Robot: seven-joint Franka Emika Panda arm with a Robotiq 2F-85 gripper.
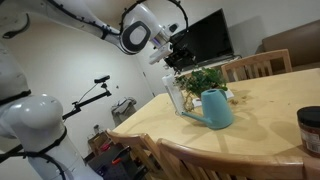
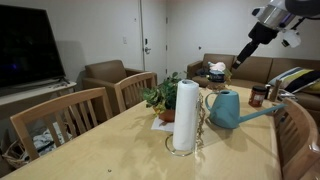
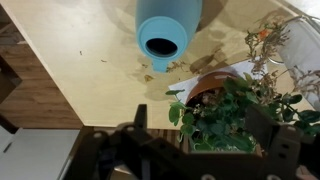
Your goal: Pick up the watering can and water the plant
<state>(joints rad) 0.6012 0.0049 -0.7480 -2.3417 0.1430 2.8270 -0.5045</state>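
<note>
Watering can (image 3: 167,25) top-down in wrist view only (opening visible); gripper (image 3: 203,140) spread wide, empty, above plant (image 3: 225,105).

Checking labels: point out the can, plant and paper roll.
can (image 2: 226,112), in an exterior view, on its teal body.
plant (image 2: 160,97), in an exterior view, on its leaves.
paper roll (image 2: 185,115), in an exterior view, on its side.
</note>
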